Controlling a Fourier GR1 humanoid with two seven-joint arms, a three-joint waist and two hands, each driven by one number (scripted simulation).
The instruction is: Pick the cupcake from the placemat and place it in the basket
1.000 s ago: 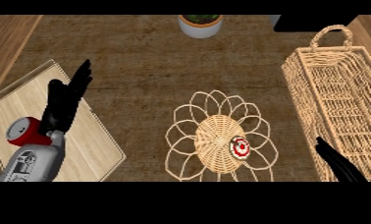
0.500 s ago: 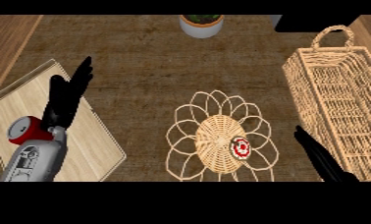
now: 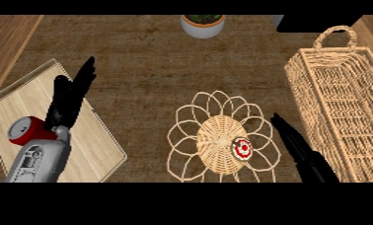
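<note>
A small cupcake (image 3: pixel 242 147) with a red and white top sits on the woven flower-shaped placemat (image 3: pixel 222 137), right of its centre. The tall wicker basket (image 3: pixel 336 105) with a loop handle stands at the right. My right hand (image 3: pixel 295 142) comes in from the lower right with fingers straight, its fingertips just right of the cupcake and just outside the placemat's right petals. My left hand (image 3: pixel 69 98) rests open at the left, fingers pointing up, above a wooden board.
A light wooden board (image 3: pixel 87 140) lies at the lower left with a red can (image 3: pixel 29 130) on it beside my left forearm. A white pot with a plant (image 3: pixel 203 25) stands at the back centre. A dark object (image 3: pixel 313 21) sits at the back right.
My right hand has moved up and to the left from the lower right corner, closing on the cupcake. The left hand has moved slightly to the right.
</note>
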